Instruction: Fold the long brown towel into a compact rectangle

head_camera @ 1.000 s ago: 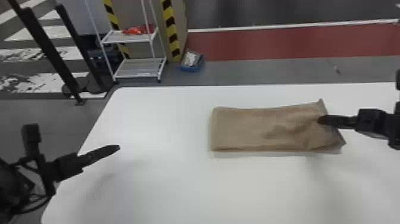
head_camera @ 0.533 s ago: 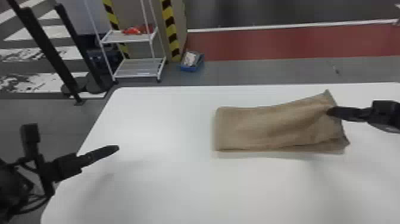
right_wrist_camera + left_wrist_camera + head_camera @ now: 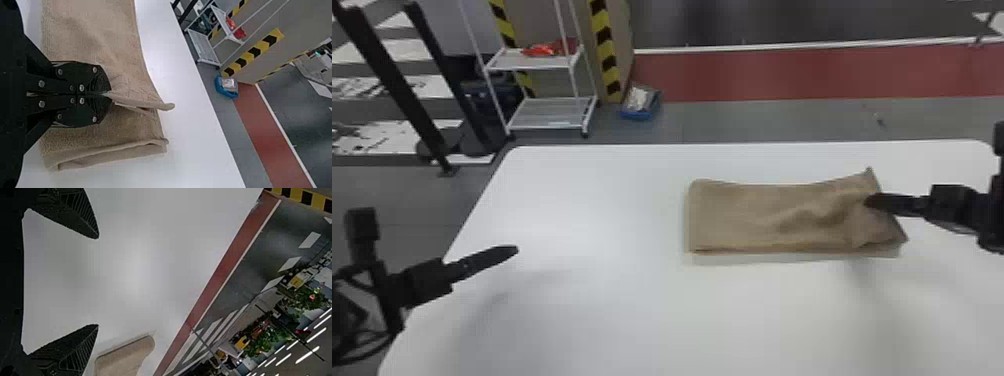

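The brown towel [image 3: 772,215] lies folded into a wide band on the right half of the white table, its right part rumpled and one far corner raised. At that right part is my right gripper [image 3: 869,201]. In the right wrist view the right gripper [image 3: 107,94] is shut on a pinched ridge of the towel [image 3: 90,27], with layered edges lying beside it. My left gripper [image 3: 514,249] is parked over the table's left edge, away from the towel. Seen in the left wrist view, the left gripper [image 3: 98,282] is open with nothing between its fingers.
The white table [image 3: 612,300] extends around the towel. Beyond its far edge stand a white shelf rack [image 3: 547,112] and a blue bin [image 3: 640,105] on the floor, with dark posts [image 3: 392,80] at the far left.
The right gripper first moved right, then came back left, pinching the towel all the while. The towel's right part is more bunched than before. The left arm has stayed still.
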Controlling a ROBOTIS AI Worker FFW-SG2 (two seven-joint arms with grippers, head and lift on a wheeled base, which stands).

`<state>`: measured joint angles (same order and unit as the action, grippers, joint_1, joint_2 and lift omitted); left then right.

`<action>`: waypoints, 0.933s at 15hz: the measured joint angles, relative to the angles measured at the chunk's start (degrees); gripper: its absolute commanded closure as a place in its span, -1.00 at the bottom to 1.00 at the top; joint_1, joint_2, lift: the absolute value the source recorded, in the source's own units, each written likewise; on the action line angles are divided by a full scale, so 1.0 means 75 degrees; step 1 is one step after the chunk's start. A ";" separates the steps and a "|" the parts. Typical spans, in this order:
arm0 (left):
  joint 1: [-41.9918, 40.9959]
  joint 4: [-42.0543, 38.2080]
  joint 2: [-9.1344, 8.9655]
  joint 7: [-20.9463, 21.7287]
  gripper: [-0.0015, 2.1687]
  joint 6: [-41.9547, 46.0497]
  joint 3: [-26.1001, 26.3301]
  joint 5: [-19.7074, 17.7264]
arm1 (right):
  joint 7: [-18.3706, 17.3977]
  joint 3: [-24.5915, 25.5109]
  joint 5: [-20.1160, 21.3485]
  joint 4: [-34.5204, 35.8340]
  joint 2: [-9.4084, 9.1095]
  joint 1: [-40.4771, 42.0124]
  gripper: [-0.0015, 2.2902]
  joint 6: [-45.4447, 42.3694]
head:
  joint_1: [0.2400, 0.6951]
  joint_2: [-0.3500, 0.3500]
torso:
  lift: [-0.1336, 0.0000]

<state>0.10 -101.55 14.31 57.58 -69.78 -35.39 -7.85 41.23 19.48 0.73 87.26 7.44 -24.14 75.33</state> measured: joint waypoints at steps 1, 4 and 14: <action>0.0009 0.0000 -0.0012 0.0007 -0.93 -0.0003 0.0012 0.0014 | 0.0009 0.0192 -0.0136 0.0267 0.0016 0.0051 0.08 0.0198 | 1.00 0.32 | -0.86; 0.0014 0.0017 -0.0027 0.0021 -0.93 0.0006 0.0023 0.0025 | -0.0104 0.0303 -0.0045 -0.0134 0.0273 -0.0001 0.08 -0.0140 | 1.00 0.21 | -0.86; -0.0002 0.0046 -0.0057 0.0034 -0.93 0.0051 0.0046 0.0067 | -0.0104 0.0082 0.0066 -0.0744 0.0299 -0.0336 0.08 -0.0542 | 1.00 0.21 | -0.86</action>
<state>0.09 -101.21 13.88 57.83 -69.39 -35.04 -7.34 40.45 20.10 1.22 81.69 9.68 -26.67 71.26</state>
